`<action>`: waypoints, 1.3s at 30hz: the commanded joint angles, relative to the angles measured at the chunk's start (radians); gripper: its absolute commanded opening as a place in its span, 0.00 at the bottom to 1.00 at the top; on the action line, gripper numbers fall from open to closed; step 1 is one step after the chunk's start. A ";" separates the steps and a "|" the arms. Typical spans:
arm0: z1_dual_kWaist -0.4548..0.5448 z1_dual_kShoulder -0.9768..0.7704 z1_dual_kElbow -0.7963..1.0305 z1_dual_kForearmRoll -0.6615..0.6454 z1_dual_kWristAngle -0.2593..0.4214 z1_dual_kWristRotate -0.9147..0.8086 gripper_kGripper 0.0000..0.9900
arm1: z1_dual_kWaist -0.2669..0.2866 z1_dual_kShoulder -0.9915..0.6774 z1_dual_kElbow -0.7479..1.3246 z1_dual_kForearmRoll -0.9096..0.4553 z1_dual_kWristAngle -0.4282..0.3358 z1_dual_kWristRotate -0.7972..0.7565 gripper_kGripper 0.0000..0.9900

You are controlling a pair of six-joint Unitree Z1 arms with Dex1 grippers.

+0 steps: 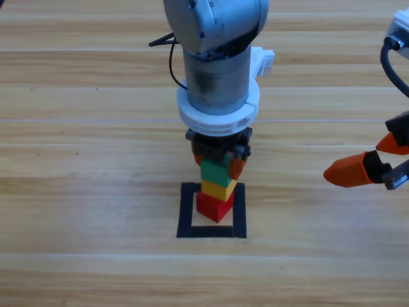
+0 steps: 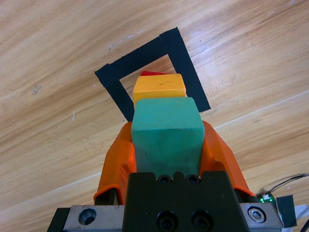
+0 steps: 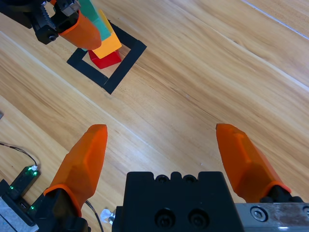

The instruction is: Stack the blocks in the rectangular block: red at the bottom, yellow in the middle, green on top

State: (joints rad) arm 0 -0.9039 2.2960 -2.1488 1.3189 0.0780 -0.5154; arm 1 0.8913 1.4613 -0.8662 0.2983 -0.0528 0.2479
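The red cube (image 1: 214, 206) sits inside the black tape square (image 1: 188, 210), toward its far side. The yellow cube (image 1: 218, 189) rests on it, and the green cube (image 1: 215, 171) is on top of the yellow. My left gripper (image 1: 217, 167) comes straight down over the stack and is shut on the green cube (image 2: 166, 130), an orange jaw on each side. In the left wrist view, yellow (image 2: 159, 87) and a sliver of red (image 2: 150, 73) show beyond the green. My right gripper (image 3: 161, 130) waits open and holds nothing at the right edge (image 1: 361, 160).
Bare wooden table surrounds the tape square (image 3: 123, 65). The left arm's thick body stands above the stack and hides the table behind it. A black cable hangs at the upper right by the right arm.
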 commanded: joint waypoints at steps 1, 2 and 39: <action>0.017 0.057 -0.013 0.008 0.013 0.009 0.00 | -0.026 0.021 0.006 0.002 0.017 -0.005 1.00; 0.017 0.057 -0.014 0.008 0.013 0.008 0.04 | -0.026 0.021 0.004 0.002 0.017 -0.005 1.00; -0.276 -0.303 0.125 0.003 0.396 -0.345 1.00 | -0.023 0.094 -0.025 0.001 0.030 -0.019 1.00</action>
State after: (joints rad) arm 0 -1.1088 1.9655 -2.0414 1.3356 0.4521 -0.8541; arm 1 0.8913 1.5152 -0.8746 0.2983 -0.0433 0.2381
